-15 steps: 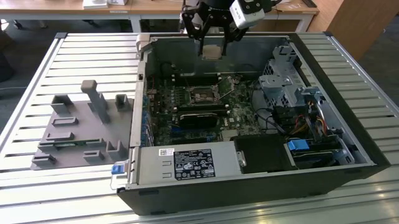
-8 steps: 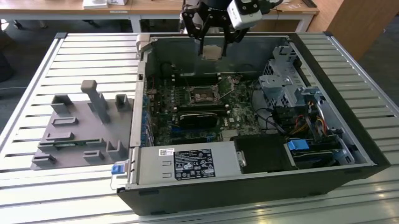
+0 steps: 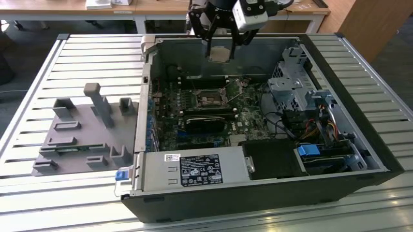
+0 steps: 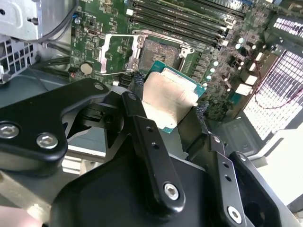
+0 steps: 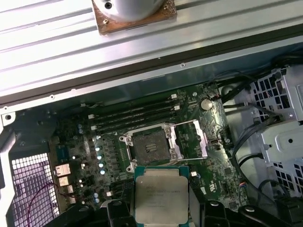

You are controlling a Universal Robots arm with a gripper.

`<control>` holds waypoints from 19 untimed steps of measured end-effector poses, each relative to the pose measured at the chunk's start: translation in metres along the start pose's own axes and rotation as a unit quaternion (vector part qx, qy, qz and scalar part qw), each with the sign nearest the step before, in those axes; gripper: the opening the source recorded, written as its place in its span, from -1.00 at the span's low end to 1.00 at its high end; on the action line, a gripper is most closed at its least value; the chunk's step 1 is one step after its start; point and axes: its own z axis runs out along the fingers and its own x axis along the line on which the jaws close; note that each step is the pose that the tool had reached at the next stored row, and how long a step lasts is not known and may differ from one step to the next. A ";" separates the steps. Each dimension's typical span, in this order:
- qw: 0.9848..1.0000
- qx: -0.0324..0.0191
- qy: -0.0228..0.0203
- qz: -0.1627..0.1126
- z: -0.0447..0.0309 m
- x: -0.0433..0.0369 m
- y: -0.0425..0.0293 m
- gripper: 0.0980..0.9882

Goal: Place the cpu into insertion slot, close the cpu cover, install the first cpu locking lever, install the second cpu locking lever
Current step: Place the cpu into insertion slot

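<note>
claw (image 4: 169,94) is gripping the cpu (image 5: 161,194) flat above the motherboard (image 5: 215,163), the open insertion slot (image 5: 150,145) lying below, slightly offset, cpu cover (image 5: 196,139) flipped aside.

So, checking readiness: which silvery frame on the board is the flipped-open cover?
The cpu cover, showing green board through its cut-out; the insertion slot beside it has a dark centre.

A pale slatted metal table (image 3: 38,72) spreads wide; light glints off its ribs. Behind stands a wooden desk (image 3: 161,7); a wooden cabinet (image 3: 377,24) nearby.
</note>
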 end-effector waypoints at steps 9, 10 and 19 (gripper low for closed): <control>0.999 0.000 -0.004 0.040 0.0005 0.0001 0.0003 0.00; 0.999 0.000 -0.004 0.044 0.0006 0.0001 0.0004 0.00; 0.997 -0.001 -0.008 0.082 0.0011 0.0001 0.0006 0.00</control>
